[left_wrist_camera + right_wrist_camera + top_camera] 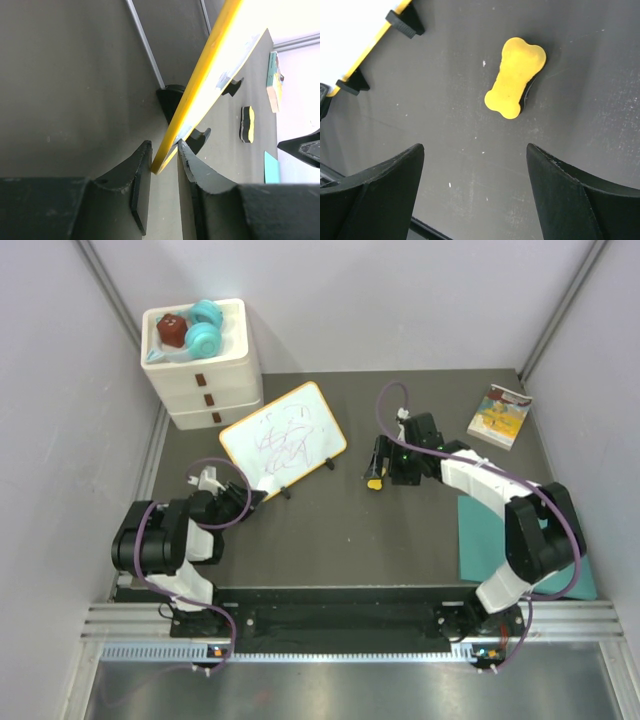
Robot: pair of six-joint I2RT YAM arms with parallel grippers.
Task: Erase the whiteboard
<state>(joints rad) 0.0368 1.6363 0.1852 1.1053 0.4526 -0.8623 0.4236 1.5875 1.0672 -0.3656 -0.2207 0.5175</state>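
Centre-left of the top view, the scribbled whiteboard (283,435) stands tilted on the worktop (330,540). The left fingers (140,170) pinch its lower-left corner. To its right, the right fingers (385,185) hang wide and empty. The eraser (515,77) lies just ahead, long axis diagonal, open worktop around it.
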